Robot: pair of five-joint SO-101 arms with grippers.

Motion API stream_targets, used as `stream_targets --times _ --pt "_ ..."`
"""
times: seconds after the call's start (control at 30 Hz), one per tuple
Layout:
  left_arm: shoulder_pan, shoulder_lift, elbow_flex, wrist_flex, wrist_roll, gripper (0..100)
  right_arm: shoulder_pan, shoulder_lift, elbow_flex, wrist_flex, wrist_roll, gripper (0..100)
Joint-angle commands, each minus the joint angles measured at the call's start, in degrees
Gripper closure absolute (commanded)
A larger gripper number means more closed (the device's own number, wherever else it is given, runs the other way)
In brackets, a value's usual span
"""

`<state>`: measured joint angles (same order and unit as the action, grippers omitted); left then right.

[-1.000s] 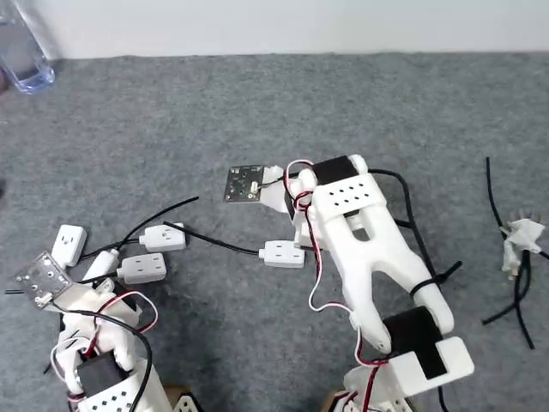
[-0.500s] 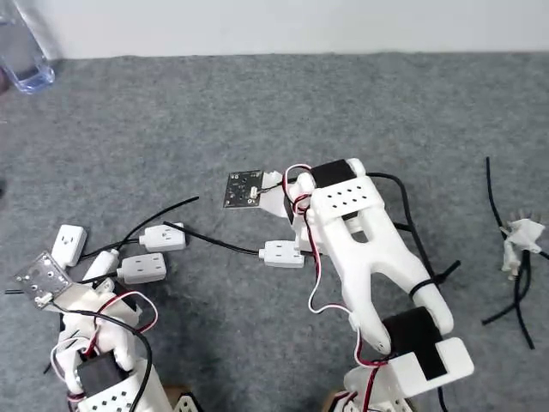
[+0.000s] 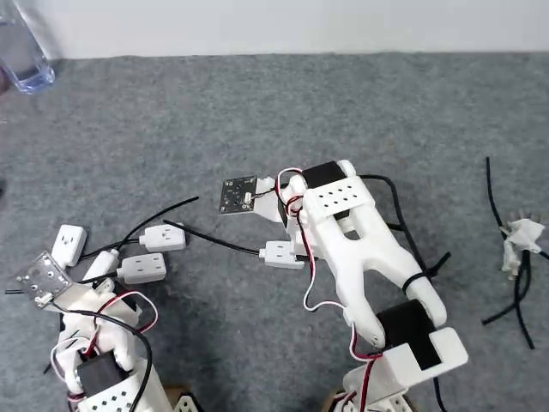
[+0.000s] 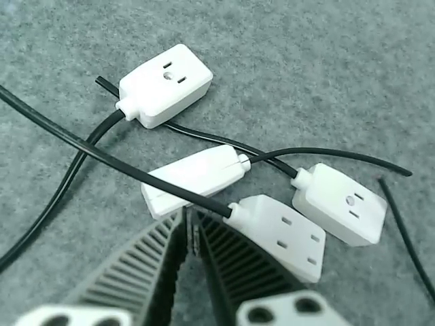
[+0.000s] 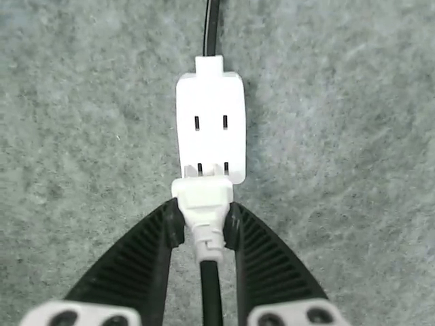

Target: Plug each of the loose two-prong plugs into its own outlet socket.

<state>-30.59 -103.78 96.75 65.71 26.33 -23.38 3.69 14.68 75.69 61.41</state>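
Right gripper (image 5: 202, 216), pinching plug (image 5: 202, 193), has advanced; prongs now meet outlet (image 5: 210, 115) directly ahead. Insertion judged not yet begun.

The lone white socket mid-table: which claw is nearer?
Right. The right claw holds a plug touching that socket; the left claw sits far off beside the other sockets.

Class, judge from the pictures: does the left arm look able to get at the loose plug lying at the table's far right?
Probably not. The loose plug lies far right; the left arm sits at the near-left corner, and the right arm stands between them.
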Motion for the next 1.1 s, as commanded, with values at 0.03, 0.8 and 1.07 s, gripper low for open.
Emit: stream_targets --times 0.03,0.8,1.07 --pt "-0.4 -0.4 -0.2 0.6 -0.4 99 -0.2 0.5 -0.6 -0.9 0.5 99.1" --pt "-0.4 -0.4 -0.2 0.6 -0.4 99 1.5 0.6 -0.2 -0.7 2.3 99.1" --pt "-0.4 -0.4 -0.2 0.6 -0.4 99 1.3 0.3 -0.4 -0.7 2.4 99.1"
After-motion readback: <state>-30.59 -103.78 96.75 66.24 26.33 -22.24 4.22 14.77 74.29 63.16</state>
